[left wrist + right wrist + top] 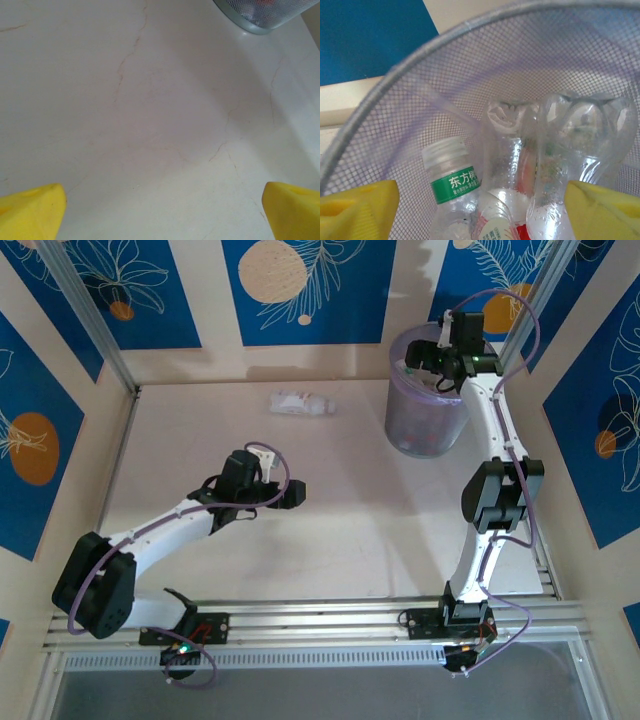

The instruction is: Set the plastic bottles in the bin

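The bin, a pale-purple mesh bucket, stands at the back right of the table. My right gripper hangs over its mouth, jaws wide apart. In the right wrist view the gripper looks down past the bin's wall at several plastic bottles lying inside: a green-labelled one and two clear ones. None is pinched between the yellow fingertips. Another bottle with a whitish label lies on the table at the back centre. My left gripper hovers open over the table's middle.
In the left wrist view the gripper faces bare marbled tabletop, with the bin's base at the top right. Walls with blue panels close the table at the back and sides. The rail runs along the near edge.
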Tool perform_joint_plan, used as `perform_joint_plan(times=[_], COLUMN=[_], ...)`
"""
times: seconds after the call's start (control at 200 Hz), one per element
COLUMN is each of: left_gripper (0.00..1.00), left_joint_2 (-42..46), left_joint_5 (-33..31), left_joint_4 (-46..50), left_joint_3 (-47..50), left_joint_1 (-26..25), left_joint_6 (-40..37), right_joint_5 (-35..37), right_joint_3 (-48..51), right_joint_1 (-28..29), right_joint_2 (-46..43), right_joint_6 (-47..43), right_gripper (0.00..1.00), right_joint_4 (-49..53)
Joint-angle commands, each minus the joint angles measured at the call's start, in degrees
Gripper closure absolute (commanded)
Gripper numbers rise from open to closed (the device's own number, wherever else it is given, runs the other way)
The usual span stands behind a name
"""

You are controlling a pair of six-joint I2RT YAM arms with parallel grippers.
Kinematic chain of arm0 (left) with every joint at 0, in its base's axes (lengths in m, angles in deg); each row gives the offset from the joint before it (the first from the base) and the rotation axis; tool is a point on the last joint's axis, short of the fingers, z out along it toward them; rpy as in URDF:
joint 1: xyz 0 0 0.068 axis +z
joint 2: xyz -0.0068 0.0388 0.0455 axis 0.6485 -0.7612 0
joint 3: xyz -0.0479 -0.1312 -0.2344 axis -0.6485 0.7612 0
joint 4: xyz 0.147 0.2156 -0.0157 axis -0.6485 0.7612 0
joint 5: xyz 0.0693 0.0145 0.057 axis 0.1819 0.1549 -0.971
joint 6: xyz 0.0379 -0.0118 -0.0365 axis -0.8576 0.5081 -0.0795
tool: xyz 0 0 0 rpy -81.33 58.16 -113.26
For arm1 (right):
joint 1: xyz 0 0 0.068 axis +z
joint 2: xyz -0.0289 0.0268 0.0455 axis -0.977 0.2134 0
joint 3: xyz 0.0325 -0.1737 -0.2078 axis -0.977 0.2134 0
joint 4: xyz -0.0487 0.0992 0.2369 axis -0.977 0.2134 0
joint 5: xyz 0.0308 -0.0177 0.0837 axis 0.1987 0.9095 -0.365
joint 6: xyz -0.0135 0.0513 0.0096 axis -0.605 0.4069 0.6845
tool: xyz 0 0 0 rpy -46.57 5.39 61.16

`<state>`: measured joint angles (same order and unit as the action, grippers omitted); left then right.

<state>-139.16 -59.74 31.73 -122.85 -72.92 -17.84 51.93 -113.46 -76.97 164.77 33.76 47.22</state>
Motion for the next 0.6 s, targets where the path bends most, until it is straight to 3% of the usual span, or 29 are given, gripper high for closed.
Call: perform_joint_plan(times=[0.0,0.335,0.595], left_gripper=[0.0,0.0,0.0], left_joint_2=[-0.14,-2.05,-8.41], left_joint_5=[-1.6,-3.68,-8.07], left_joint_4=[1.26,3.61,10.59], left_joint_3=[-2.28,-5.51,-15.61], left_joint_1=[-0.46,0.13,1.46], left_joint_6=[0.9,-0.05,-4.22], right_joint_5=[-1.6,-1.62,-2.58], right_joint_3=[-3.49,-3.19,2.43], right_joint_1=[-0.1,0.64,3.57], right_joint_2=[-2.46,-8.06,-16.05], right_joint_6=[-1.44,-3.1,-3.5], right_gripper=[0.13,0.12,0.13], right_joint_4=[2.6,3.95,4.25])
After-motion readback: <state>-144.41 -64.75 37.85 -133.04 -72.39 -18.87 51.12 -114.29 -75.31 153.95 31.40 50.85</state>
